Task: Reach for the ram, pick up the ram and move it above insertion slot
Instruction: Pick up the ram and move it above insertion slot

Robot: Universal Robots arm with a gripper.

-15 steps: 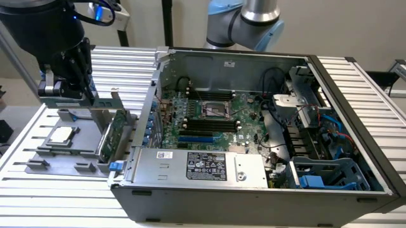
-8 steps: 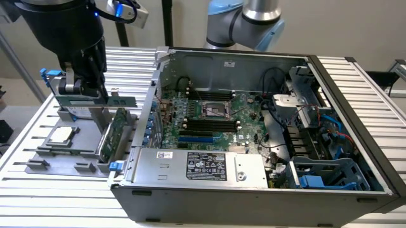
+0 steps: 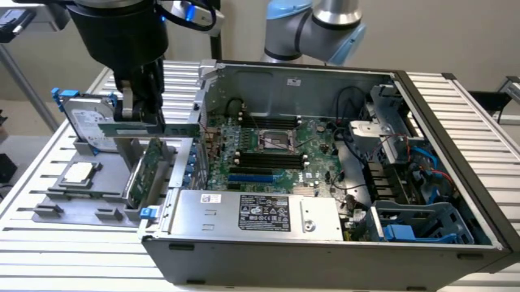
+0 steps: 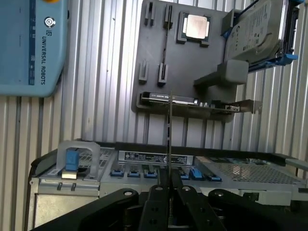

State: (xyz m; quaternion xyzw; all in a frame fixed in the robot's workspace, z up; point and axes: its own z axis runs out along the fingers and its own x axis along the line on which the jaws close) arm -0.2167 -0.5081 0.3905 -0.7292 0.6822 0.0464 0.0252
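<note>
- Over the grey holder tray (image 3: 73,204), at the exterior view's left of the open case (image 3: 325,243): claw (image 3: 140,118), clenched on the ram (image 3: 150,129).
- Ram: thin green stick, held level and on edge, clear of the tray; one end reaches toward the case wall. Wrist view shows it edge-on as a thin line (image 4: 169,139) rising from between the fingers (image 4: 156,207).
- Grip: taken near the middle of the stick, so both ends overhang. Judgement: keep the wrist level in transit; a tilt would swing the free ends.
- Expansion card (image 3: 145,173): standing in the tray directly under the ram, near but apart. Judgement: gain height before any sideways travel, so the lower edge does not catch it.
- Hard drive (image 3: 85,121): upright in its blue bracket, just beside the claw on the exterior view's left. Judgement: leave it untouched; travel goes the other way.
- CPU (image 3: 79,173): flat in its tray pocket, out of the path.
- Slots (image 3: 268,159): dark parallel rows on the motherboard, beside the socket (image 3: 279,141), well apart from the ram. Judgement: the case wall lies between, so clearance over its rim comes first; the stick's long axis then wants matching to the slot's line before stopping above it.
- Power supply (image 3: 260,213): labelled box at the case's near side, off the route.
- Progress, judged: reach and pick done; carry barely begun.
- Worktop (image 3: 49,255): slatted, carries tray and case.
</note>
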